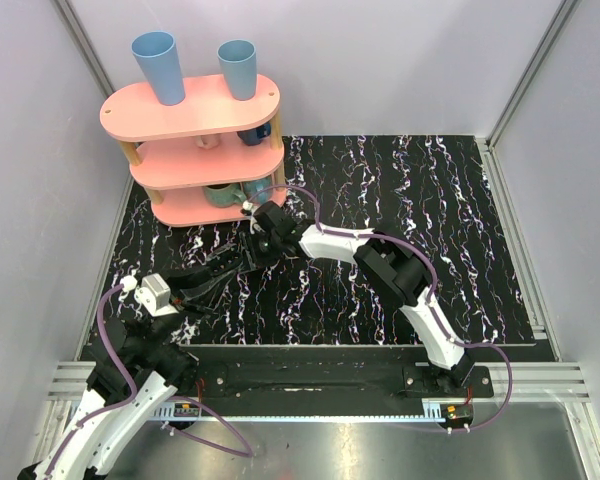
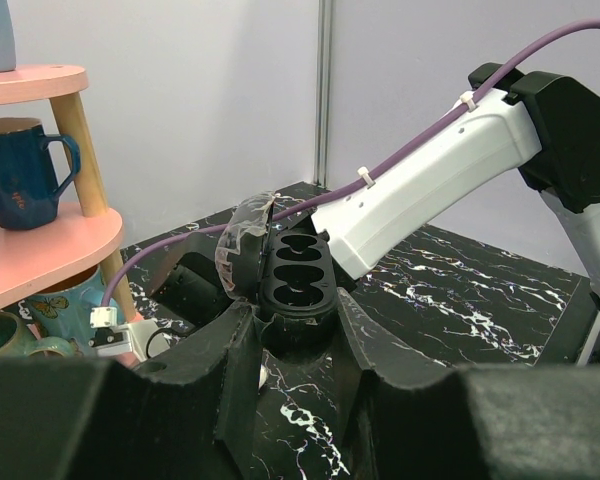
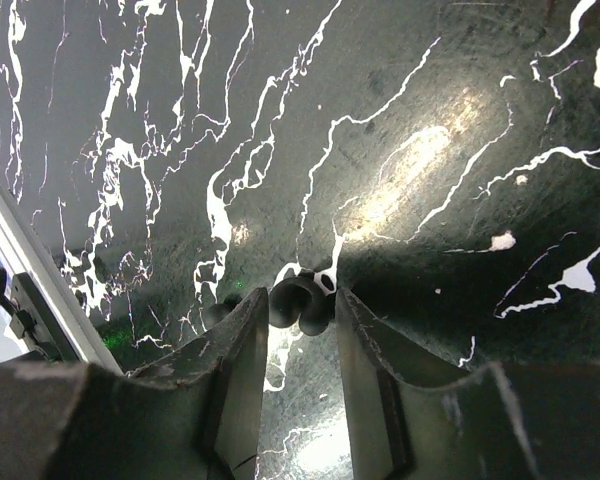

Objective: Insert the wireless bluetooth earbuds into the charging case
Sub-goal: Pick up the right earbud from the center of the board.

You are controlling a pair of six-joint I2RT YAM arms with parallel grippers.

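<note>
The charging case [image 2: 298,275] is black here, with two oval wells. Its lid [image 2: 242,250] stands open to the left. My left gripper [image 2: 296,312] is shut on the case's near end and holds it just above the tabletop. In the right wrist view a small black rounded earbud [image 3: 292,305] is held above the marbled tabletop, and my right gripper [image 3: 301,296] is shut on it, both fingertips touching it. A second small dark round thing [image 3: 217,312] lies just outside one finger; I cannot tell if it is the other earbud. In the top view the right gripper [image 1: 252,248] sits just beyond the left gripper [image 1: 225,272].
A pink three-tier shelf [image 1: 190,115] stands at the back left with blue cups [image 1: 158,66] on top and mugs [image 2: 20,170] on its lower tiers, close behind both grippers. The white right arm [image 2: 430,170] reaches across behind the case.
</note>
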